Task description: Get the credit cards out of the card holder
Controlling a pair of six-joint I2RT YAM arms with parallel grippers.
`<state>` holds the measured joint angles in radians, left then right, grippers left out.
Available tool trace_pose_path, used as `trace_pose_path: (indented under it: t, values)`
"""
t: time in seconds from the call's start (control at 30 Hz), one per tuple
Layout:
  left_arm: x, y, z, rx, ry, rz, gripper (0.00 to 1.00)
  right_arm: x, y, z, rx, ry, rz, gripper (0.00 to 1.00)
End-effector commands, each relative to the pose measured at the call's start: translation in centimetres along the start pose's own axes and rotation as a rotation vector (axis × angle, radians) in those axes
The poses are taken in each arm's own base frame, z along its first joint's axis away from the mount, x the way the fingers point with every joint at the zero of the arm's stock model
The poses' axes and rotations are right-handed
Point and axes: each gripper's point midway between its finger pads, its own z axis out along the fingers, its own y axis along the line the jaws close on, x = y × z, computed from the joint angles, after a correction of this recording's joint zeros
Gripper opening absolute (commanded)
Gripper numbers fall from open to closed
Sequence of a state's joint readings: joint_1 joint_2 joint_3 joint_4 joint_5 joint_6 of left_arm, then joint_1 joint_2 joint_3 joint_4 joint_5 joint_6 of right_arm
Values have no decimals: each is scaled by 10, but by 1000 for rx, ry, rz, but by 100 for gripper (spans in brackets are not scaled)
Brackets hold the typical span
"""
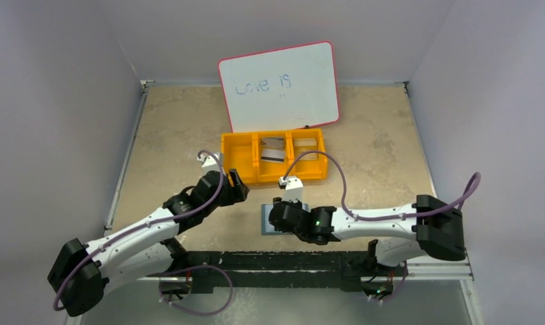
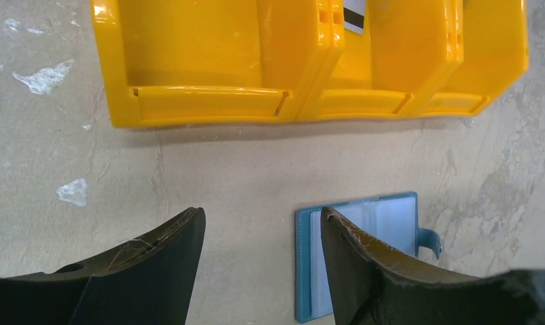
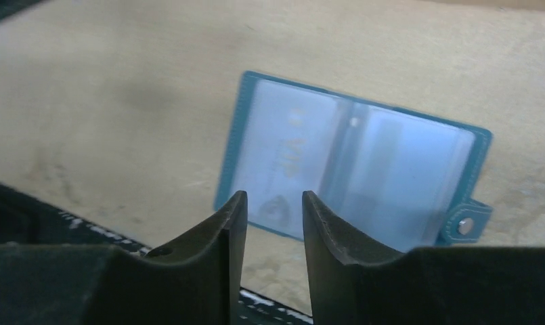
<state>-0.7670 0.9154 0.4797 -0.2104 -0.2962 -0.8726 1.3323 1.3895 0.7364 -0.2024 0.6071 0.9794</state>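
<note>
Right wrist view showed the card holder [image 3: 351, 159] lying open on the counter [image 3: 120, 101], a card [image 3: 283, 145] inside. The right gripper [image 3: 269, 203], a little open, held nothing; the left gripper [image 2: 263, 223], open wider, held nothing either. The card looked thin, stiff and slippery, so it was probably best pinched by its edge.

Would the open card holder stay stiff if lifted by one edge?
Probably not: the card holder lies open along a middle fold, so it likely hinges there. Its glossy clear sleeves look slippery. Lying flat on the table, it should slide rather than tip when pushed.
</note>
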Motion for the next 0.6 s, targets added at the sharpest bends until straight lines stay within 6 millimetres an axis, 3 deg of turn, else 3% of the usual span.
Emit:
trace_pose_path:
  t: [0.0, 0.1, 0.3, 0.57]
  values:
    - [-18, -3, -4, -15, -68, -67, 63, -20, 37, -9, -163, -32, 54, 43]
    - [-30, 12, -11, -78, -142, -106, 65, -17, 40, 1, -130, -31, 43, 50]
    - [-50, 19, -27, -93, -235, -123, 68, 1, 30, 26, 11, 12, 7, 50]
    - [-46, 23, -27, -111, -222, -115, 69, 14, 15, 37, 95, 44, -92, 50]
